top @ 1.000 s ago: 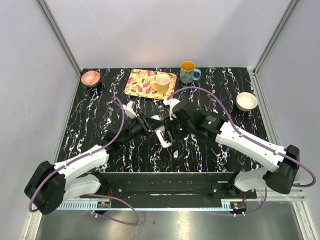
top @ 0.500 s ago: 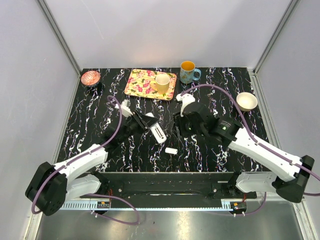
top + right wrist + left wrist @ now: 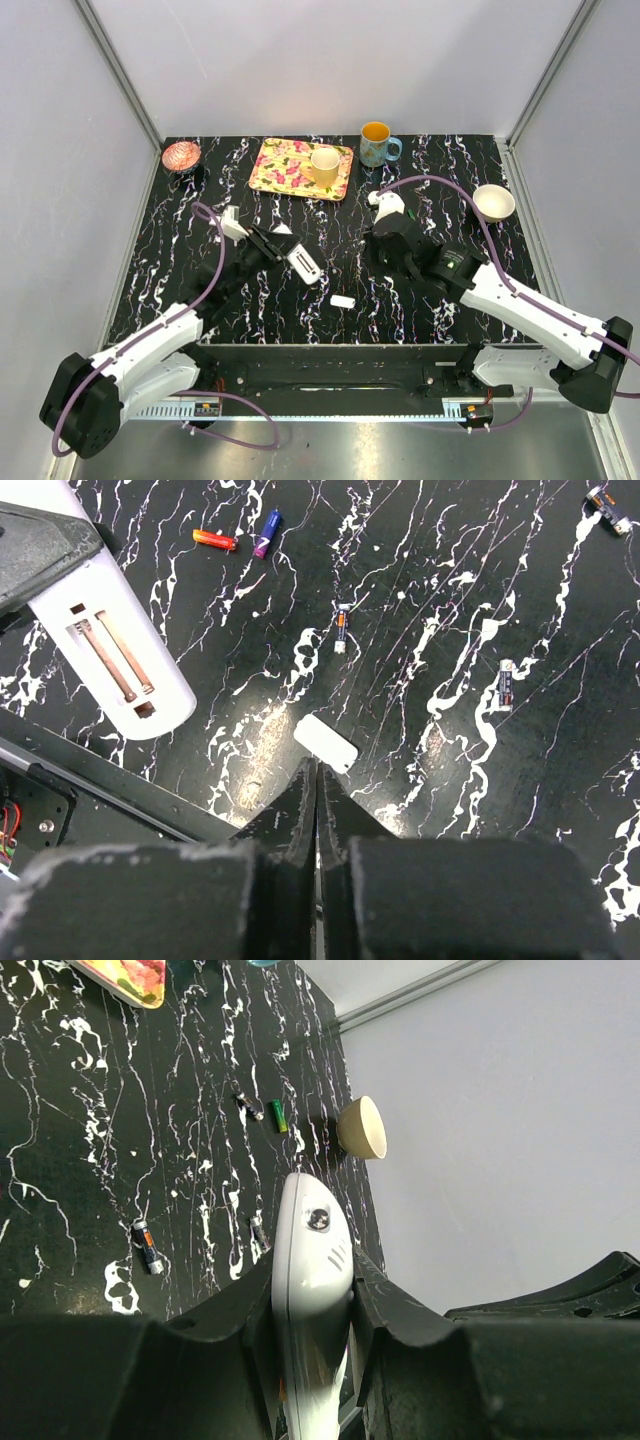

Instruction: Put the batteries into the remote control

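My left gripper (image 3: 283, 252) is shut on the white remote control (image 3: 304, 266) and holds it above the table. In the left wrist view the remote (image 3: 312, 1225) stands out between my fingers (image 3: 240, 1310). In the right wrist view its open battery recess (image 3: 108, 658) faces up, empty. My right gripper (image 3: 380, 256) is shut and empty, its tip (image 3: 316, 772) well above the table, behind and to the right of the small white cover (image 3: 326, 743). Loose batteries lie on the table: a red-orange one (image 3: 216, 540), a purple one (image 3: 267, 532), and dark ones (image 3: 342, 627) (image 3: 506, 685).
The small white cover (image 3: 343, 301) lies near the front edge. A floral tray (image 3: 285, 170) with a yellow cup (image 3: 324, 165), a blue mug (image 3: 376, 145), a white bowl (image 3: 493, 203) and a copper dish (image 3: 181, 155) stand at the back. More batteries (image 3: 279, 1115) (image 3: 148, 1245) lie near the bowl.
My right gripper has pulled back to the right, away from the remote. My left gripper has moved left with the remote in it. The small white cover stays on the table.
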Robot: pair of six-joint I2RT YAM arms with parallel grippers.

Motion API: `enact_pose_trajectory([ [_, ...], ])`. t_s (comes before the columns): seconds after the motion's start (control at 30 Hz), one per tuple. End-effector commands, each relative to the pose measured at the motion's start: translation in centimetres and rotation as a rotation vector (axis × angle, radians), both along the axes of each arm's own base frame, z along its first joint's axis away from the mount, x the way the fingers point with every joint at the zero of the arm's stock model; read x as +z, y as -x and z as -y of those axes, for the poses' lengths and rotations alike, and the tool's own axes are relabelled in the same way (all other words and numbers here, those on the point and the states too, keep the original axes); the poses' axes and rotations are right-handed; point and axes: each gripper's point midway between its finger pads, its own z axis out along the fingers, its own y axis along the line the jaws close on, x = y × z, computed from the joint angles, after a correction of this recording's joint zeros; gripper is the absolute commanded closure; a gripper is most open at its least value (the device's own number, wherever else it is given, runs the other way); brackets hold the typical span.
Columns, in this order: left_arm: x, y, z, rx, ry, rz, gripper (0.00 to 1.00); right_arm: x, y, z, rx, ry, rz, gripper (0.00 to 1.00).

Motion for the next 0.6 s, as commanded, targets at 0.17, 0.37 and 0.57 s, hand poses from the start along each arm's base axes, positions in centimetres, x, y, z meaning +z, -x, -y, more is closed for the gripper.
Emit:
enact_pose_trajectory([
  [0.17, 1.3, 0.2, -0.8, 0.013, 0.043, 0.033, 1.0, 0.8, -0.6, -0.5, -0.014, -0.041, 0.016, 1.0],
  [0.37, 2.3, 1.7, -1.4, -0.012, 0.131, 0.119, 1.0, -1.5, -0.4, -0.6, -0.026, -0.059, -0.021, 1.0],
  [0.57, 2.2, 2.9, -2.7, -0.042, 0.263, 0.207, 1.0, -1.3, 1.1, -3.0, 0.174, -0.187, 0.019, 1.0],
])
